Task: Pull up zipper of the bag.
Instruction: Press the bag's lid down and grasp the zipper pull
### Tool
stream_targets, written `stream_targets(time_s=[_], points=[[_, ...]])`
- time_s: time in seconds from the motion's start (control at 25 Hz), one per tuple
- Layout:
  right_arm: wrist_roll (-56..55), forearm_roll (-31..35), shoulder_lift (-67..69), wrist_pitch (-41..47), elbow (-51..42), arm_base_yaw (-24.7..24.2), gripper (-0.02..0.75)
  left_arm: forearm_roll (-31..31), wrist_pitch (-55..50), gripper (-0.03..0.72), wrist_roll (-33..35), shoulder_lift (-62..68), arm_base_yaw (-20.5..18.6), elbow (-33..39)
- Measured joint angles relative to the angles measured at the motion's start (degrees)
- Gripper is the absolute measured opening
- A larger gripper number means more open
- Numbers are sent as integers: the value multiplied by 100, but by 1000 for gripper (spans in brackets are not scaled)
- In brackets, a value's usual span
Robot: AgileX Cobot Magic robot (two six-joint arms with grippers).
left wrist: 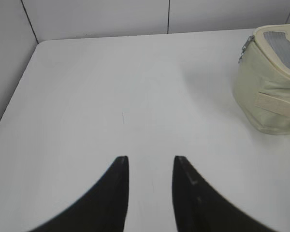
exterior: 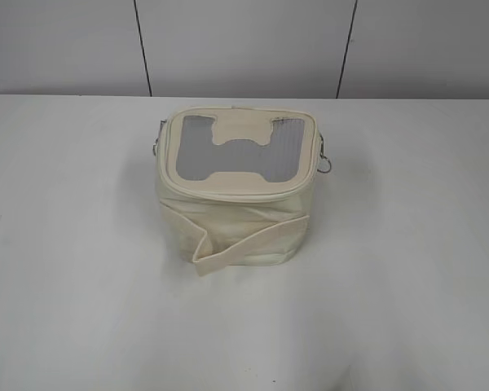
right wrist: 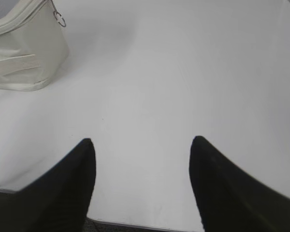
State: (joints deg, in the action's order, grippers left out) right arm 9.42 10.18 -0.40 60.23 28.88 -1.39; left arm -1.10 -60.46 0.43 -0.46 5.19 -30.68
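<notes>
Zipper (exterior: 228, 194) work has not begun, judging by how far both arms sit from the bag (exterior: 232, 195).

Nearest the cameras, the left gripper (left wrist: 151, 162) hangs over bare white surface (left wrist: 111, 96) with its fingers a narrow gap apart and nothing between them; the bag lies ahead and to its right, well apart. The right gripper (right wrist: 142, 145) is spread much wider, also empty, with the bag ahead and to its left. Neither gripper shows in the exterior view, which fits a waiting pose at the near edge.

Farther off, the bag stands upright in the middle of the surface, its windowed lid (exterior: 232, 151) facing up and tipped toward the camera, so the zipper line around the rim is reachable from either side. A front band (exterior: 244, 242) crosses below the lid. Ring pulls hang at the bag's two sides: one on the left (exterior: 157, 148), one on the right (exterior: 327, 165). That placement probably suits one arm steadying the bag while the other takes a ring.
</notes>
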Motion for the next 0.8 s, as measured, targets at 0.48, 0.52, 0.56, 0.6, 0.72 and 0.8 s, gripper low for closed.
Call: stream_targets(time_s=[0.48, 0.52, 0.56, 0.6, 0.72, 0.8], points=[[0, 0, 0, 0, 0, 0, 484, 0, 0, 236, 0, 0, 0, 0], [0, 0, 0, 0, 0, 0, 484, 0, 0, 237, 0, 0, 0, 0], [0, 0, 0, 0, 0, 0, 484, 0, 0, 236, 0, 0, 0, 0], [0, 0, 0, 0, 0, 0, 484, 0, 0, 236, 0, 0, 0, 0], [0, 0, 0, 0, 0, 0, 484, 0, 0, 236, 0, 0, 0, 0], [0, 0, 0, 0, 0, 0, 484, 0, 0, 236, 0, 0, 0, 0]])
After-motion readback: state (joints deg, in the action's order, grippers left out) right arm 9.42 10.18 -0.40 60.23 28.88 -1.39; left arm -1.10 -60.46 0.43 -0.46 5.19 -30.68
